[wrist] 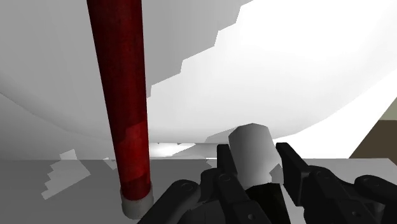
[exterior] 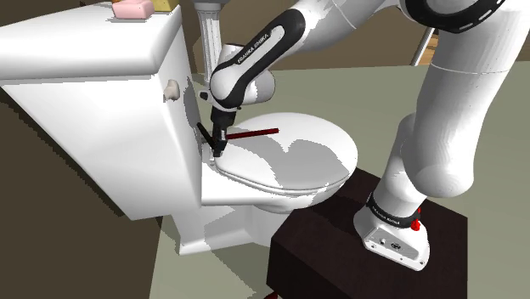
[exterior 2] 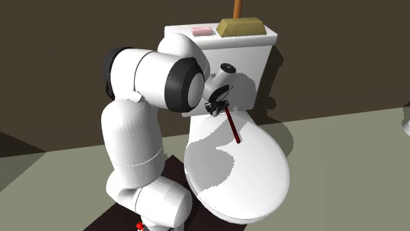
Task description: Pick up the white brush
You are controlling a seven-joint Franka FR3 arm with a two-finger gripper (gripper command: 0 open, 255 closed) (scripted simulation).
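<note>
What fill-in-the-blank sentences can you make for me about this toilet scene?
1. The brush handle is dark ___.
2. The toilet's lid is ___, not raised.
3. The end effector is ___ in colour.
4. The small block at the corner of the tank is ___.

Missing words: red; closed; black; pink.

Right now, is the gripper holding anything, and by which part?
The gripper clasps a pale grey stub between its fingers, beside the capped end of the dark red brush. Whether the stub is part of it cannot be told.
</note>
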